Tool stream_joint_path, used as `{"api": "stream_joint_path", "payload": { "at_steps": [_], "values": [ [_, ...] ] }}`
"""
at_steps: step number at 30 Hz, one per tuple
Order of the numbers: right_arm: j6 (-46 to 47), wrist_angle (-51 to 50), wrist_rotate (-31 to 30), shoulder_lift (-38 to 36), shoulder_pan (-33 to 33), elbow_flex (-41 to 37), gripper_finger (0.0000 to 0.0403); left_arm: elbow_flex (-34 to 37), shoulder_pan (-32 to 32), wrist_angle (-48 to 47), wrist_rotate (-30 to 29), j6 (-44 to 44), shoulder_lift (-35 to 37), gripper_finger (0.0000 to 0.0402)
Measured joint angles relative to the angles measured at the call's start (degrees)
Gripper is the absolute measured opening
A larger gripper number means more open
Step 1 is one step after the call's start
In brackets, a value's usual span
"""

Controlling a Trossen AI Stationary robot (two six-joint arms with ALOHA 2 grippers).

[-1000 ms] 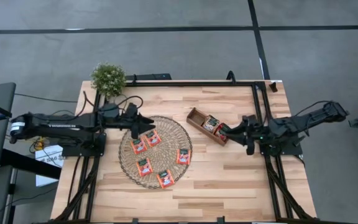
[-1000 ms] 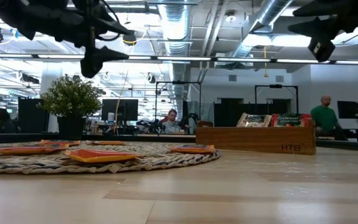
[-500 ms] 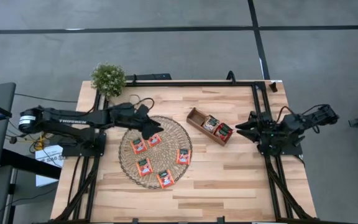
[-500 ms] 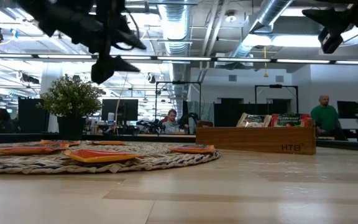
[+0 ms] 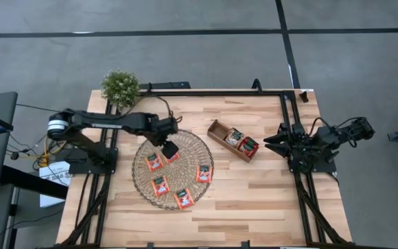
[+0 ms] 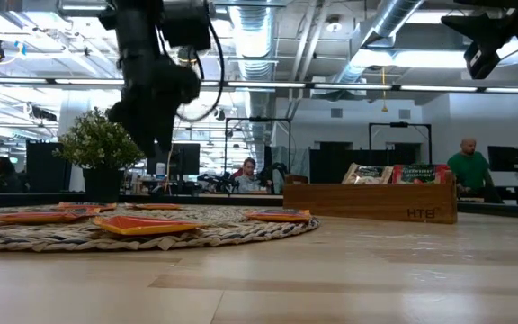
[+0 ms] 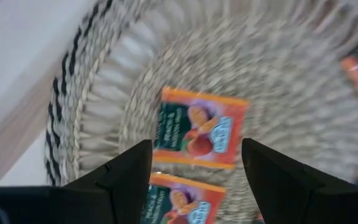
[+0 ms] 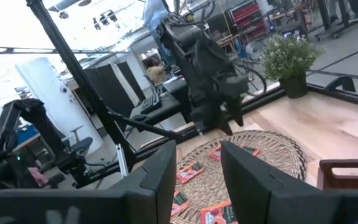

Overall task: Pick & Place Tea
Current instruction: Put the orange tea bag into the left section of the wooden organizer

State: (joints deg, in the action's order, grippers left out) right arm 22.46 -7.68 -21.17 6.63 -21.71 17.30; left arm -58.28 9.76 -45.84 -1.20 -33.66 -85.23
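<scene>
The left gripper [image 5: 171, 148] has swung in over the far-left part of the wicker mat [image 5: 206, 153], fingers wide and empty, evidently lining up a pick. The right gripper [image 5: 269, 142] has pulled back to the table's right edge, fingers part-open, empty. Five tea sachets [image 5: 203, 173] lie on the mat; two stand in the wooden tray [image 5: 217, 130].

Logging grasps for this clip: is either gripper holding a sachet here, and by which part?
Nothing is held. The left gripper hangs open above a tea sachet on the wicker mat; the right gripper waits open and empty.

The left gripper [image 5: 170, 148] hides part of one tea sachet [image 5: 172, 156].
</scene>
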Motion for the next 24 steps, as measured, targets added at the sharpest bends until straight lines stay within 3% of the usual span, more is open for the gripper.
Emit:
{"api": "stream_joint_path", "payload": {
  "at_steps": [6,14,24],
  "values": [
    [0.0,0.0,0.0,0.0,0.0,0.0,0.0118,0.0,0.0,-5.0,-2.3,-0.1,-5.1,0.0241],
    [0.0,0.0,0.0,0.0,0.0,0.0,0.0118,0.0,0.2,-2.9,-6.2,0.1,-5.8,0.0241],
    [0.1,0.1,0.1,0.0,0.0,0.0,0.0118,0.0,1.0,0.3,-4.5,3.4,-9.4,0.0241]
  ]
}}
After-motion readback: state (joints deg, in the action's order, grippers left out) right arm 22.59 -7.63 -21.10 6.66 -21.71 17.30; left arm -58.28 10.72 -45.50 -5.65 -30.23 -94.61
